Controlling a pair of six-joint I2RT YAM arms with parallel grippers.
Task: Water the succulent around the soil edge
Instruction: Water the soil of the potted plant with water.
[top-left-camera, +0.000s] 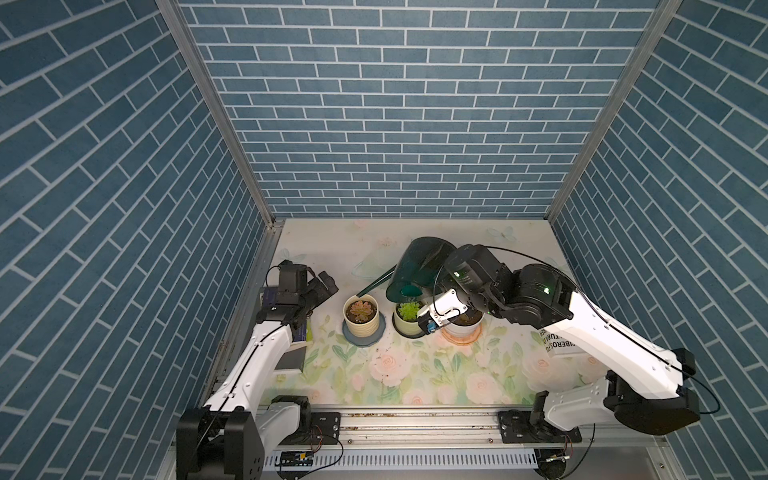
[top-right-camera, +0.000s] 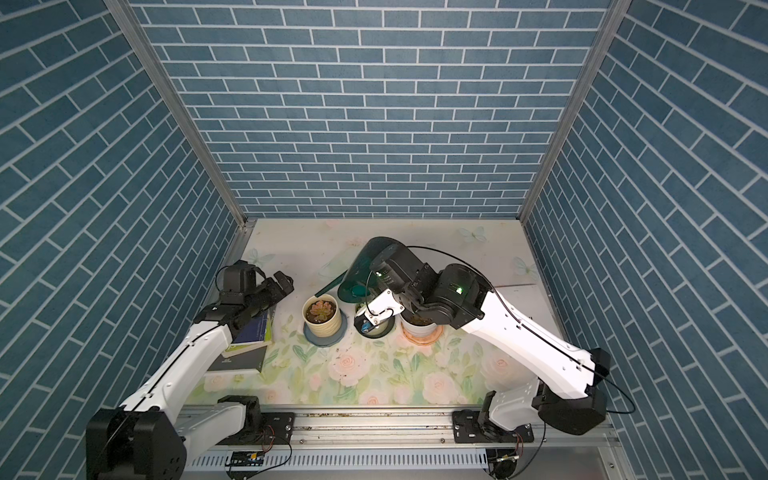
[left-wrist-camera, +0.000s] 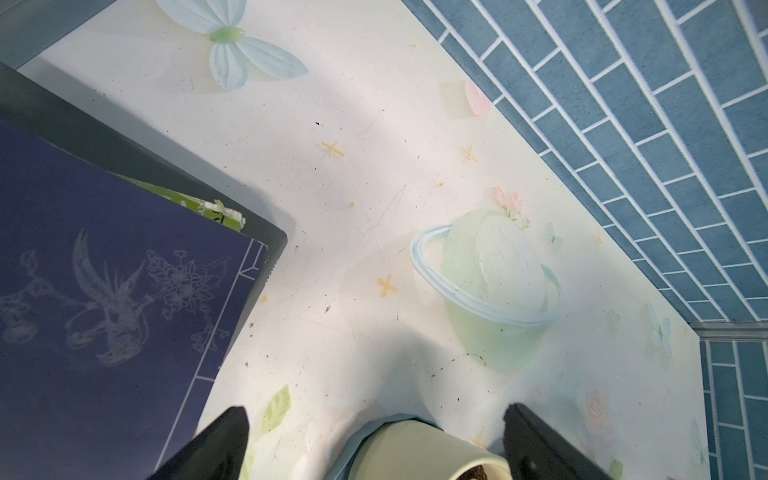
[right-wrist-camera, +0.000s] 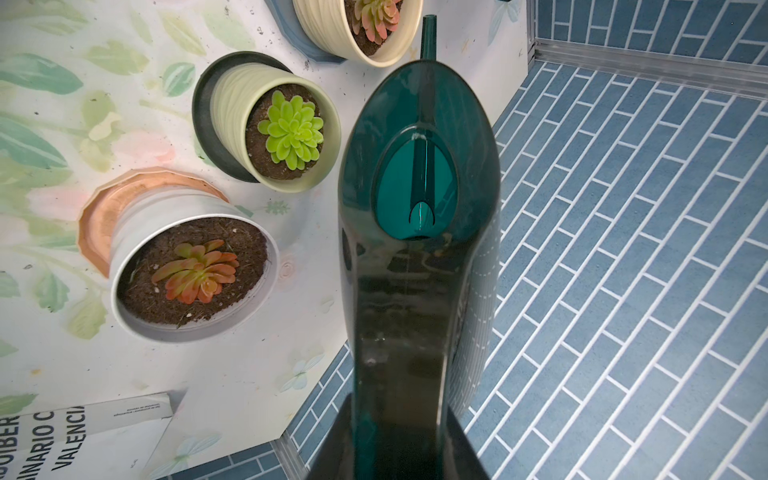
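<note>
Spout (top-left-camera: 374, 284) of the tilted teal watering can (top-left-camera: 419, 266) tips at the upper rim of the cream pot (top-left-camera: 360, 328) holding the pink succulent (top-left-camera: 360, 309), lower centre-left in both top views, right end effector (right-wrist-camera: 399, 436) pinching the can's handle, left end effector (left-wrist-camera: 374, 413) spread wide just beside that pot.

Left arm raised at the far left, left hand (top-left-camera: 327, 286) fully open. Right arm extended to centre, right hand (right-wrist-camera: 399, 449) clamped.
</note>
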